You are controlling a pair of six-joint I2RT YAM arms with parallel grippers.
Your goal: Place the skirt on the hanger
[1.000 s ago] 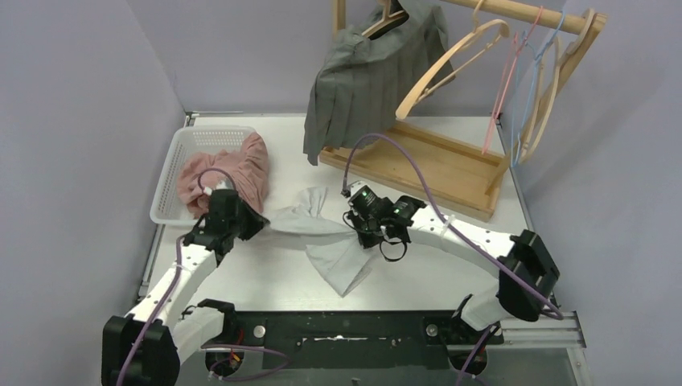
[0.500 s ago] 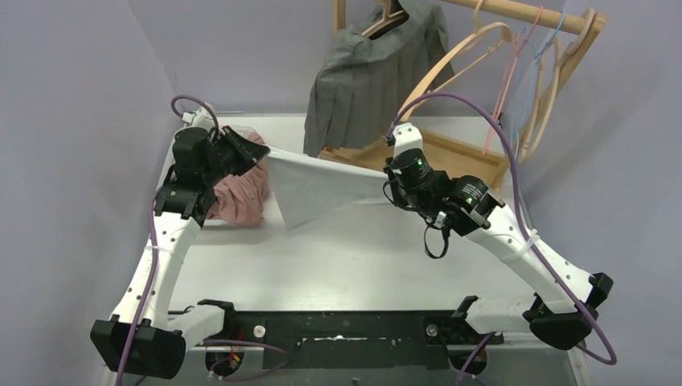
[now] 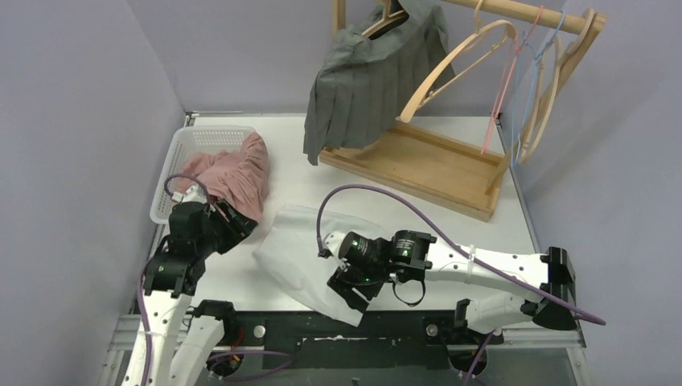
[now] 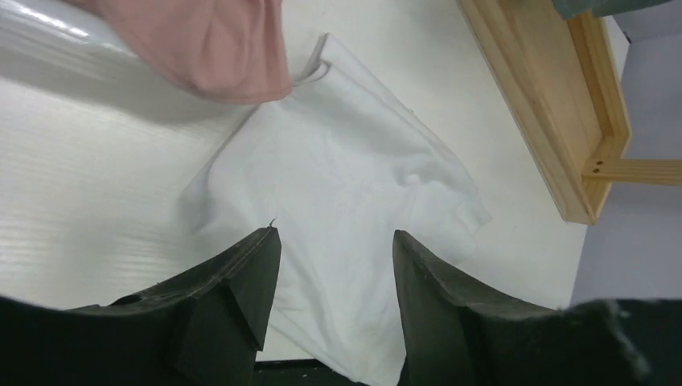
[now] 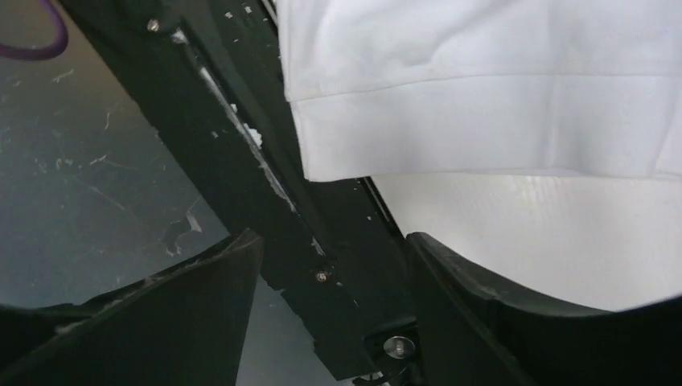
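The white table (image 3: 289,175) fills most of the top view, and at its far right stands a wooden rack (image 3: 418,165) with a tray-like base and a rail overhead. A grey pleated skirt (image 3: 362,80) hangs from a hanger at the left end of that rail, its hem reaching down over the corner of the base. The white skirt (image 3: 297,249) lies spread flat on the table near the front edge, well apart from the rack, and its near corner laps over the black front rail (image 3: 322,322). To the far left sits a white basket (image 3: 181,149), with a pink garment (image 3: 233,173) heaped in it and spilling over its right side towards the white skirt. An empty wooden hanger (image 3: 458,56) hangs tilted from the rail beside the grey skirt, with other hangers of wood and thin pink and blue wire further right. The left gripper (image 3: 240,223) is raised over the table just beside the white skirt's left edge, below the pink garment, its fingers (image 4: 241,281) spread wide and holding nothing. The right gripper (image 3: 347,291) is at the skirt's overhanging near corner, above the front rail, its fingers (image 5: 450,273) likewise wide apart with no cloth between them.
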